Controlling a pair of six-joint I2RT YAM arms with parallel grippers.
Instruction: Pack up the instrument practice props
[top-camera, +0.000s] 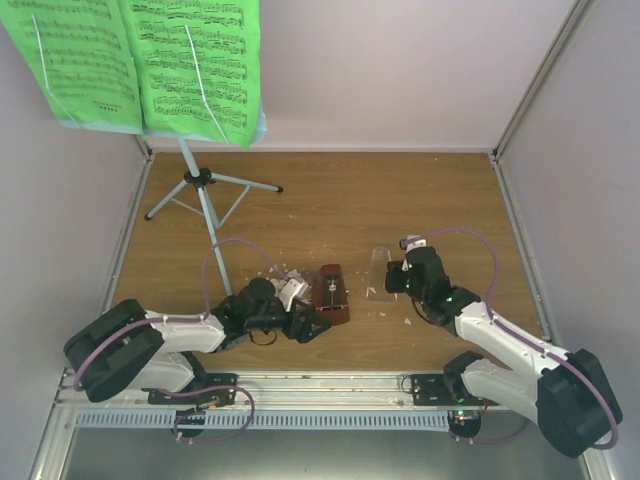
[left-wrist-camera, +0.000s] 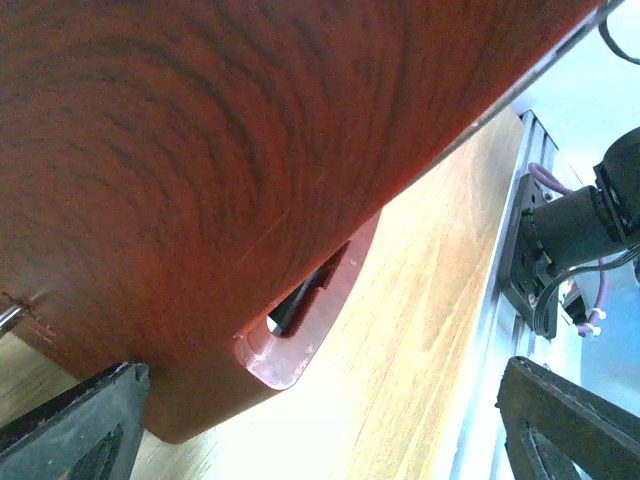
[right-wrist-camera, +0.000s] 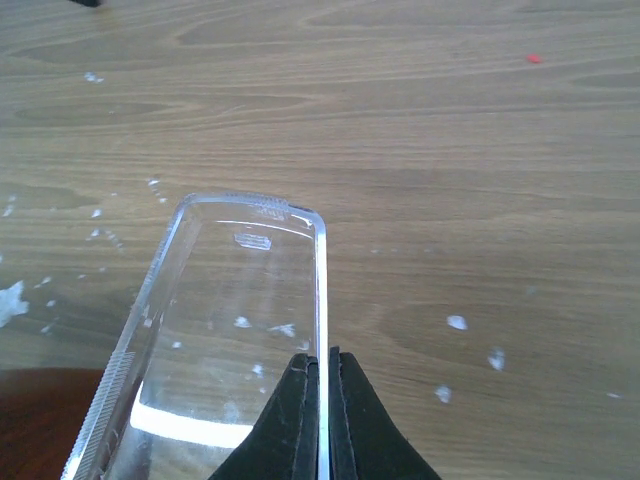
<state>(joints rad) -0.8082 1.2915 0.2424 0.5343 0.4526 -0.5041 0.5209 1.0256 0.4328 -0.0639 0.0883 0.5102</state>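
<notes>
So far: little looks packed, going by how things lie. All three props are out in the open, and no case or box shows in any view.
Music stand (top-camera: 206, 222): upright at the far left of the worktop (top-camera: 420, 200), grey tripod legs spread, not yet folded.
Sheet music (top-camera: 190, 60): two bright green printed pages on the stand's desk, which they hide almost completely. Only a pale blue edge peeks out at the lower right.
Metronome (top-camera: 331, 293): near the middle of the worktop, between the two arms. It is a small reddish-brown body with a wood-grain finish and a notch in its base edge, and it fills most of the left wrist view.
Clear cover (right-wrist-camera: 230, 330): a transparent, rounded plastic panel held on edge just right of the metronome and apart from it. By its shape it is probably the metronome's front.
Left end effector (top-camera: 312, 320): fingers spread wide, with the metronome body close against one of them. It is not clamped.
Right end effector (right-wrist-camera: 322, 375): fingers pinched together on the thin edge of the clear cover.
Crumbs (right-wrist-camera: 456, 322): white flecks scattered around the metronome and under the cover.
Left to do: probably fit the cover, take down the pages, fold the stand and stow everything.
</notes>
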